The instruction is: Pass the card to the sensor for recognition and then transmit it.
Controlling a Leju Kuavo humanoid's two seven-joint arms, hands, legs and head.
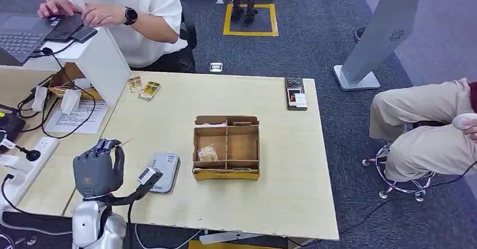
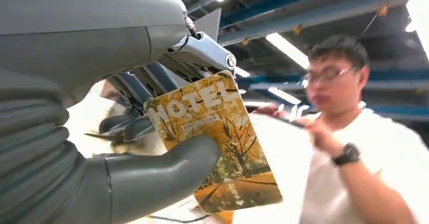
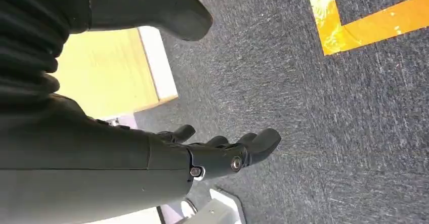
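My left hand [image 1: 98, 169] is raised over the table's near left corner, back of the hand toward the head camera. In the left wrist view it [image 2: 152, 133] pinches a yellow hotel card [image 2: 215, 143] with autumn trees between thumb and fingers. A grey card sensor [image 1: 164, 171] lies flat on the table just right of that hand. My right hand [image 3: 222, 150] hangs beside the table with fingers loosely apart over the dark carpet, holding nothing.
A wooden compartment box [image 1: 226, 146] with a small packet stands mid-table. Two cards [image 1: 143, 87] lie at the far left, a phone [image 1: 296, 93] at the far right. A person in white [image 1: 121, 7] works at a laptop; another sits at right [image 1: 427, 131]. Cables [image 1: 34, 120] lie left.
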